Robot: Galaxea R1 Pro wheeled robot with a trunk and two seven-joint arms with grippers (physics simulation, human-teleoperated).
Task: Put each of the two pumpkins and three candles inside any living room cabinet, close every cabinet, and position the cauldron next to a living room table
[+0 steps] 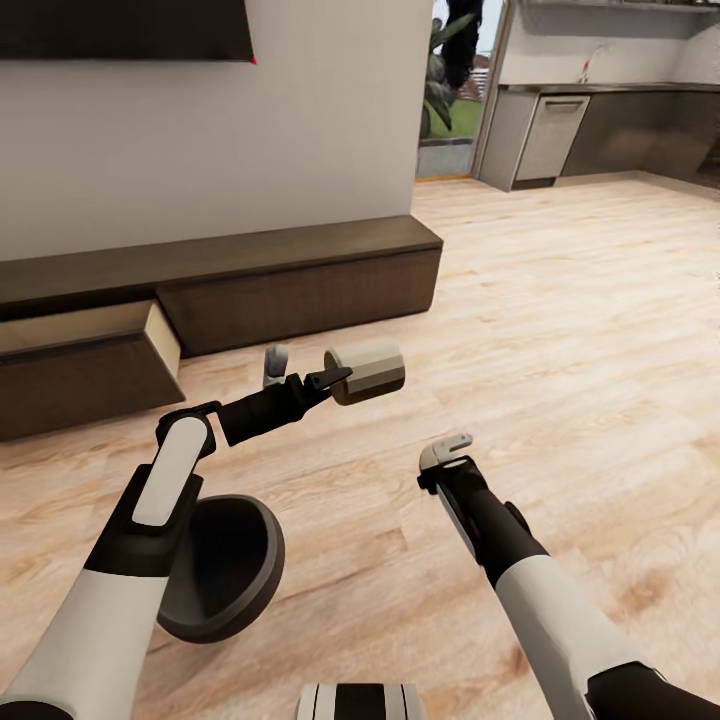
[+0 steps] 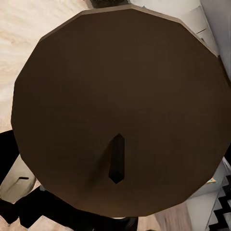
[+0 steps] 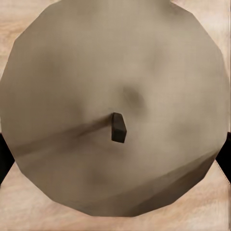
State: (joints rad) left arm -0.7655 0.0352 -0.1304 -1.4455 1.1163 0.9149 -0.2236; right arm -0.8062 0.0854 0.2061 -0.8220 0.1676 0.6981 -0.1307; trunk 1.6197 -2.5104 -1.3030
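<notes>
- Cream wax candle (image 1: 366, 371) is held on its side over the wood floor (image 1: 560, 330), long axis running left to right, in front of the cabinet (image 1: 300, 272).
- Left gripper (image 1: 305, 373) is nearer, its fingers closed around the candle's left end, holding it off the floor.
- Open drawer (image 1: 80, 330) lies to the left of the candle.
- Right gripper (image 1: 447, 452) holds a second candle.
- Right wrist view adds the second candle's (image 3: 115, 86) round end and wick nub (image 3: 118, 127).
</notes>
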